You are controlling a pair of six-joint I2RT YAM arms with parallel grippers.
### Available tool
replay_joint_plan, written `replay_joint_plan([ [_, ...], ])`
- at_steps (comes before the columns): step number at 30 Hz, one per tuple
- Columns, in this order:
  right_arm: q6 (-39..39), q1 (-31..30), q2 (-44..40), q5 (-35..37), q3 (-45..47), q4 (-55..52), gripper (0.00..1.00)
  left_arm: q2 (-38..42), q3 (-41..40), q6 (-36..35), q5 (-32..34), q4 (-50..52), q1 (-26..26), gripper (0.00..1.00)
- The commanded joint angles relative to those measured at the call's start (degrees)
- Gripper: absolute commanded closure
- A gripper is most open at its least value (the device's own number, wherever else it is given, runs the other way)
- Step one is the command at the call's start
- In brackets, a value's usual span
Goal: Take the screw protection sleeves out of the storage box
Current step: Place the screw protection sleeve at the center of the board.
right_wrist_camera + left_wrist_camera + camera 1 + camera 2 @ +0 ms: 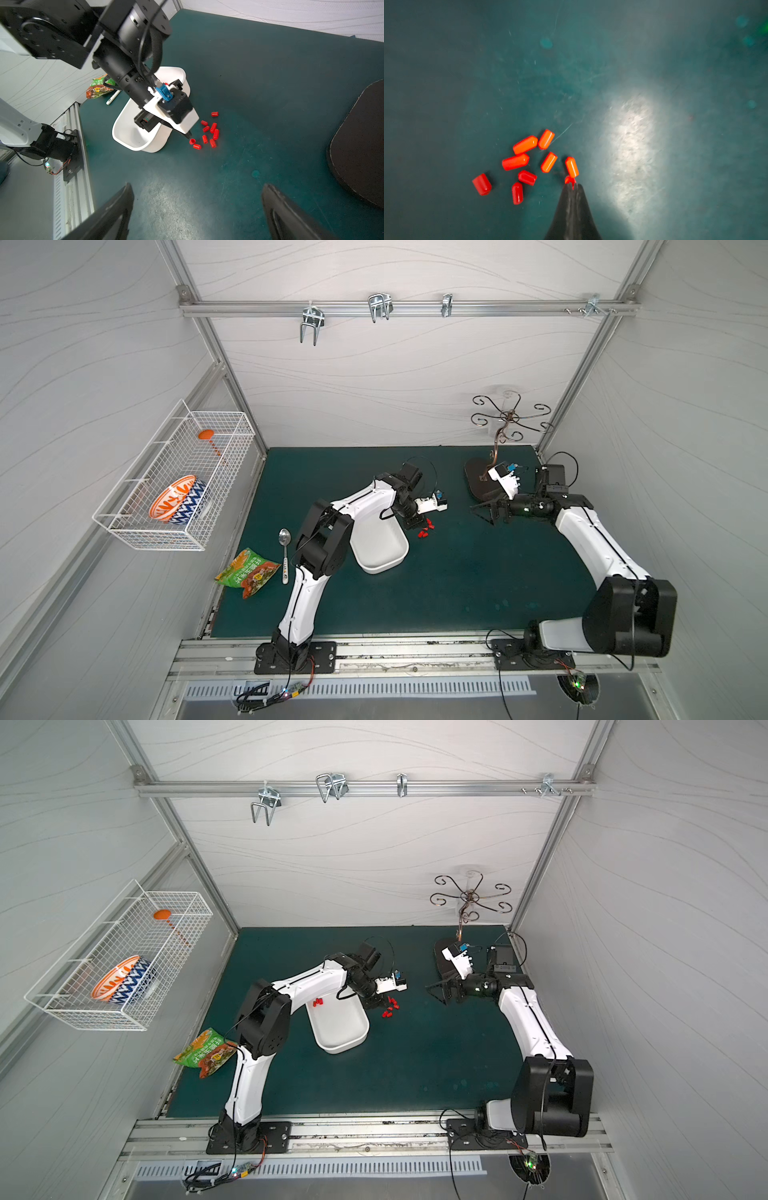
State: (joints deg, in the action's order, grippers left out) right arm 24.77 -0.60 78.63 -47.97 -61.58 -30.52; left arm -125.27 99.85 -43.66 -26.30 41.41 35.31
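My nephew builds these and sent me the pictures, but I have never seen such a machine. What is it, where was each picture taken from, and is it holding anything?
These are two robot arms, the left arm and the right arm, mounted at the edge of a green mat. Two pictures look down on the whole scene from overhead. The other two come from a camera on each arm's wrist.

On the mat are a white storage box, a pile of small red screw protection sleeves beside it, a spoon and a snack bag. A few sleeves are in the box.

The left fingers are shut on one sleeve at the pile's edge. The right fingers are open and hold nothing.
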Motion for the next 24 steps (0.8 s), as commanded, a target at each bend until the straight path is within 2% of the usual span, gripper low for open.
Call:
replay_joint_plan([
  [1, -0.9, 0.32, -0.55, -1.78, 0.48, 0.17, 0.01, -1.64, 3.05, -2.01, 2.27, 1.0, 0.34, 0.92],
  [7, -1.0, 0.26, -0.49, -1.88, 0.56, 0.13, 0.01, 0.03, 3.62, -1.44, 3.81, 1.95, 0.33, 0.82],
  [14, -0.46, 0.27, 0.09, -1.34, 0.2, -0.22, 0.01, 9.61, 1.23, -0.8, 2.94, 5.3, 0.04, 0.73],
  [18, 0.38, -0.94, 1.69, -0.89, -1.75, -2.15, 0.01, 16.64, -2.92, -0.76, 2.6, 6.06, -0.97, 0.7],
  [24, 5.07, -6.99, 4.07, 3.21, -5.57, -6.19, 0.01, 26.08, -11.48, -0.52, 2.68, 5.45, -5.24, 0.68],
])
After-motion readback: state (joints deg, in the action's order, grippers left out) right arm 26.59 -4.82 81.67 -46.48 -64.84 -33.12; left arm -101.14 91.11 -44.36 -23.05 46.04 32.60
